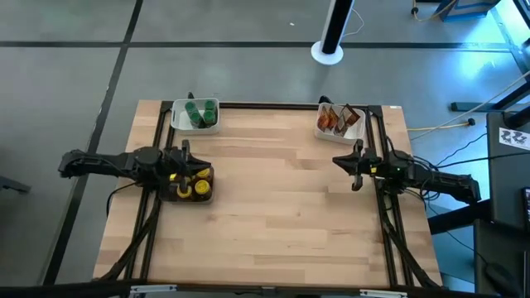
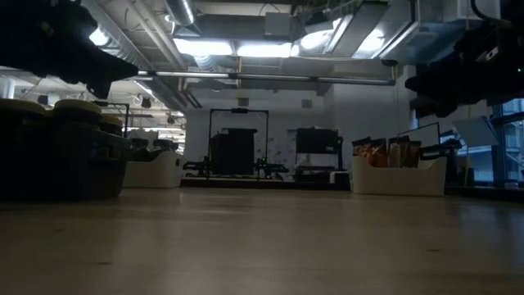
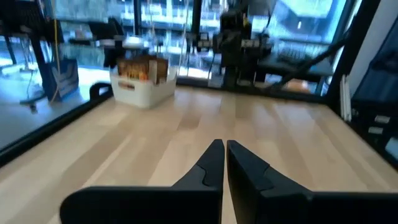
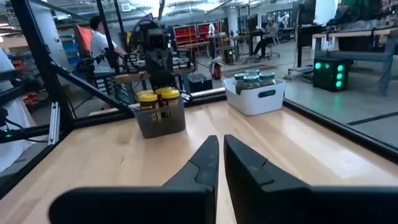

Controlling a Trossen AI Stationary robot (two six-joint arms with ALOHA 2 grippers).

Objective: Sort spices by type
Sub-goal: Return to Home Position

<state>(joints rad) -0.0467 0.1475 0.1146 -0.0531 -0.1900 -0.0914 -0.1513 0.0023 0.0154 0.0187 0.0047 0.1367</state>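
Hovering at side edges: left hand (image 3: 224, 146), right hand (image 4: 219, 140), both closed; bare table (image 1: 273, 207) between.

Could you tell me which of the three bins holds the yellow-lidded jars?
The dark bin by the left gripper; the two white bins hold green-lidded jars and packets.

Left arm (image 1: 108, 163) partly covers the dark bin (image 1: 210, 192), so its yellow-lidded jars (image 1: 201, 175) cannot be counted; the packets (image 1: 335, 121) are too small to count; the low view cuts the bin at its edge.
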